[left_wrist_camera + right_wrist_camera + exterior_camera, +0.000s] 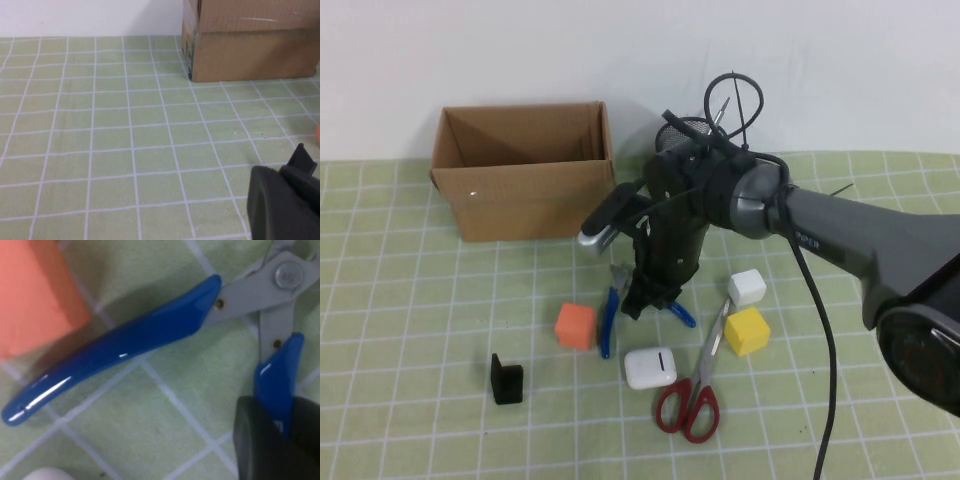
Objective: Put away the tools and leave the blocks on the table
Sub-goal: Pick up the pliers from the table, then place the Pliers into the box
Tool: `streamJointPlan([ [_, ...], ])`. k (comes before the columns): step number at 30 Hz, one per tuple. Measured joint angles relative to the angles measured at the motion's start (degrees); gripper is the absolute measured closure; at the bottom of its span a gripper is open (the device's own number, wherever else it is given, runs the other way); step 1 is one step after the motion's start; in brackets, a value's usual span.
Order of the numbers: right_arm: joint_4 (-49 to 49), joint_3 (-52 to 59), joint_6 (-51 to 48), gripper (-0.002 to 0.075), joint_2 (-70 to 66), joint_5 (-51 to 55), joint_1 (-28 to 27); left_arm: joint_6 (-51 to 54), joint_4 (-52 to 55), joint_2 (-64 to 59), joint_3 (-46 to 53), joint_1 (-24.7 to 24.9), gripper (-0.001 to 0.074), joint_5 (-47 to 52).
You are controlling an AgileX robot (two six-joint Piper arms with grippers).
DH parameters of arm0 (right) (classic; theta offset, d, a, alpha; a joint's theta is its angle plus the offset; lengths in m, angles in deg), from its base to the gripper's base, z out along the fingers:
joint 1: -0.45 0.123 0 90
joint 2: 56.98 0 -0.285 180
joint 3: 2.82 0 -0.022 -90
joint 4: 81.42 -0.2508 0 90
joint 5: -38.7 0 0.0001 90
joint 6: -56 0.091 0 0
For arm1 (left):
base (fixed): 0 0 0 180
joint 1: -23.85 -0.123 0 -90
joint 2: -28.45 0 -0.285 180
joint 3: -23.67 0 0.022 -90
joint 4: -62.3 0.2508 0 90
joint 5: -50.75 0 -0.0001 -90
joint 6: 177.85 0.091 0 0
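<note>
R gripper (645, 300) is down at the mat mid-table, fingers (270, 445) narrowed around one blue handle of the cutting pliers (610, 318); looks like a grip on that handle only, the other handle lying free and splayed toward the orange block (575, 325). Pliers rest on the table (420, 300), head pointing back toward the cardboard box (525, 185). Main risk as I judge it: single-handle hold is off-centre, so on lift the tool could pivot at its rivet, swing or slip out; the free handle sits just beside the orange block and could nudge it. White case (650, 367) and red-handled scissors (695, 385) lie near, in front; yellow block (747, 331) and white block (747, 287) to the arm's right side, apart from the pliers. Black bracket (506, 380) well off to the left. Box is open-topped w/ tall walls, so the carry needs height over its near rim; open mat btwn pliers and box gives a clean path. L gripper (282, 205) is closed, parked raised at the table's front, far from the box, holding nothing. Screwdriver: can't place it w/ certainty.
</note>
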Motion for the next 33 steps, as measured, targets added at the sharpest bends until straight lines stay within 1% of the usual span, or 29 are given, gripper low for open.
streamJointPlan([
  [3,2.04,0.23,2.63,0.0673,1.63,2.16,0.19,0.00,0.00,0.00,0.00,0.00,0.0738,0.02],
  [7,2.99,0.35,4.56,0.0673,7.08,4.98,0.52,0.00,0.00,0.00,0.00,0.00,0.0738,0.02],
  [9,3.12,0.35,5.10,0.0673,10.65,4.49,1.16,0.00,0.00,0.00,0.00,0.00,0.0738,0.02],
  [11,3.12,0.35,5.34,0.0673,13.33,1.71,1.78,0.00,0.00,0.00,0.00,0.00,0.0738,0.02],
  [13,3.12,0.35,5.34,0.0674,14.98,-3.58,2.55,0.00,0.00,0.00,0.00,0.00,0.0738,0.02],
  [16,1.79,0.24,5.44,0.0674,15.48,-14.53,3.07,0.00,0.00,0.00,0.00,0.00,0.0738,0.02],
  [24,2.00,0.35,5.55,0.0674,11.91,-48.04,2.69,0.00,0.00,0.00,0.00,0.00,0.0738,0.02],
  [26,2.00,0.35,5.55,0.0674,10.01,-54.09,2.32,0.00,0.00,0.00,0.00,0.00,0.0738,0.02],
  [30,-0.66,0.35,5.67,0.0674,5.82,-61.99,0.44,0.00,0.00,0.00,0.00,0.00,0.0738,0.02],
  [33,-4.99,0.09,5.67,0.0674,2.99,-63.84,-0.57,0.00,0.00,0.00,0.00,0.00,0.0738,0.02],
])
